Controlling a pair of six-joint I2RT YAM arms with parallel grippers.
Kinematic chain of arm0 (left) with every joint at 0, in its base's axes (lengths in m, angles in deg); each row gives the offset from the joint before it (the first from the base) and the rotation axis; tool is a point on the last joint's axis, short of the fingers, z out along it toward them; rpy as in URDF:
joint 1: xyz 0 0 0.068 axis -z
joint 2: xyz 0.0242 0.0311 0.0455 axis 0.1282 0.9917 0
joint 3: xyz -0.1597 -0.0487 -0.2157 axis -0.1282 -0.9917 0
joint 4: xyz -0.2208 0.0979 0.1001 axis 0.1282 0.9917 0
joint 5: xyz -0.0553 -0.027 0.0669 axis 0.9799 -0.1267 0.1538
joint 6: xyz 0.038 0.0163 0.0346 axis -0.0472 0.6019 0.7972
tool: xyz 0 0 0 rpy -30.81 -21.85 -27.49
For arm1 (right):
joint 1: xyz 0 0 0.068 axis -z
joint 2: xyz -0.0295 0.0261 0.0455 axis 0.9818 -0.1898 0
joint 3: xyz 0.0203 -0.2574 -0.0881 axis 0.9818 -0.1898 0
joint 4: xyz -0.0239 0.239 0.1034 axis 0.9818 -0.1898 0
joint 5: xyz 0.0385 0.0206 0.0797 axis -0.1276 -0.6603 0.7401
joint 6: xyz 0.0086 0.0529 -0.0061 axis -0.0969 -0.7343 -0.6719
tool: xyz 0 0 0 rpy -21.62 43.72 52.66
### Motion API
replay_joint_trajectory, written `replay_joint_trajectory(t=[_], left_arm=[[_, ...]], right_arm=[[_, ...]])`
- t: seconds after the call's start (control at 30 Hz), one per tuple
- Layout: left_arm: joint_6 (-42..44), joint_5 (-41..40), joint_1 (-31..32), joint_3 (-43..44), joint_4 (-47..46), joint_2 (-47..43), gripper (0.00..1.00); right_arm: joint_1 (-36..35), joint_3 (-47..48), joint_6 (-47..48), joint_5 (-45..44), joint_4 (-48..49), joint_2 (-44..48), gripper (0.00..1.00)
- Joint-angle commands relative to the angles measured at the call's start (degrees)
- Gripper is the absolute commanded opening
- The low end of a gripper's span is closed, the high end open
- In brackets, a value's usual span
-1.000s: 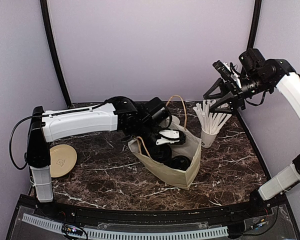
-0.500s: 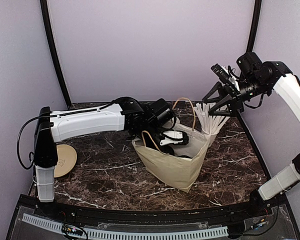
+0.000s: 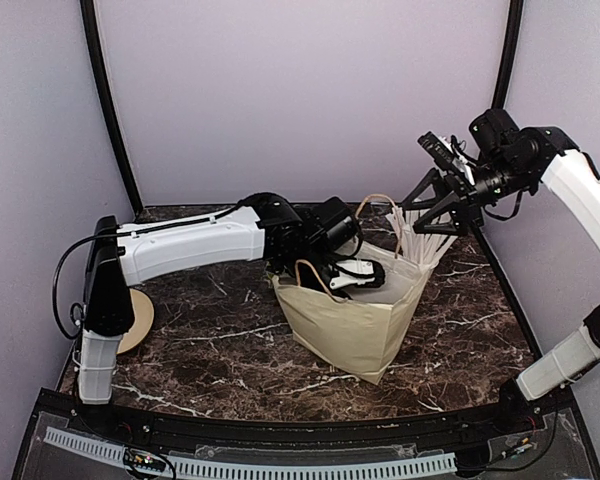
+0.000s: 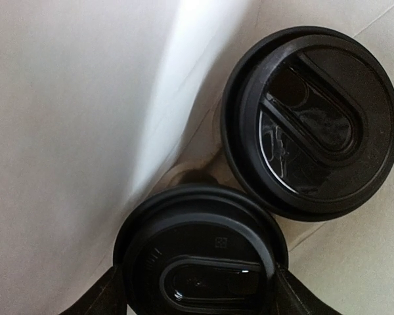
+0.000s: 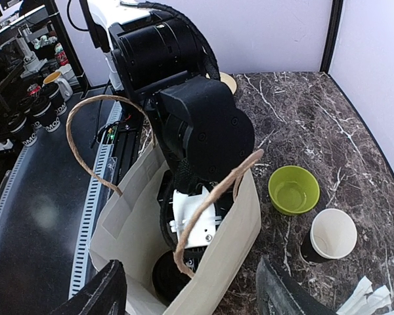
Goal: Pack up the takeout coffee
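Note:
A beige paper bag (image 3: 350,325) with rope handles stands upright mid-table. My left gripper (image 3: 355,275) reaches down into it. In the left wrist view this gripper (image 4: 197,292) is shut on a black-lidded takeout coffee cup (image 4: 197,249), with a finger against each side of the lid. A second lidded cup (image 4: 312,121) stands beside it on the bag floor. From the right wrist, one black lid (image 5: 167,275) shows deep in the bag. An open black cup with a white inside (image 5: 331,235) stands outside. My right gripper (image 3: 435,205) hovers open and empty above the bag's right side.
A lime-green bowl (image 5: 293,189) sits on the marble next to the open cup. White straws (image 3: 415,235) poke up behind the bag's right edge. A tan disc (image 3: 140,315) lies at the table's left, partly behind the left arm.
The left arm has pushed right and deeper into the bag. The bag rose from leaning open to upright and slid right, covering the straw cup. The right gripper drifted slightly down.

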Motion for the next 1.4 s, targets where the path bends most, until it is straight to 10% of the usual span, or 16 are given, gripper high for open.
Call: replay_joint_trajectory(t=[0.0, 0.33, 0.97, 1.37], left_arm=[[-0.55, 1.47, 0.45, 4.27, 2.33, 6.75, 0.41], [-3.05, 5.98, 0.63, 6.18, 7.08, 7.35, 0.39], [-5.61, 3.99, 0.65, 10.10, 7.00, -1.96, 0.96], [-6.55, 5.04, 0.71, 10.27, 7.58, -7.99, 0.99]], right_arm=[[0.30, -0.88, -1.58, 1.76, 2.69, 0.33, 0.67], [0.30, -1.69, -2.55, 0.86, 2.82, 2.07, 0.67], [0.30, -1.58, -4.36, 1.16, 4.05, 2.08, 0.67], [0.26, -1.81, -5.23, 1.46, 4.87, 1.87, 0.68]])
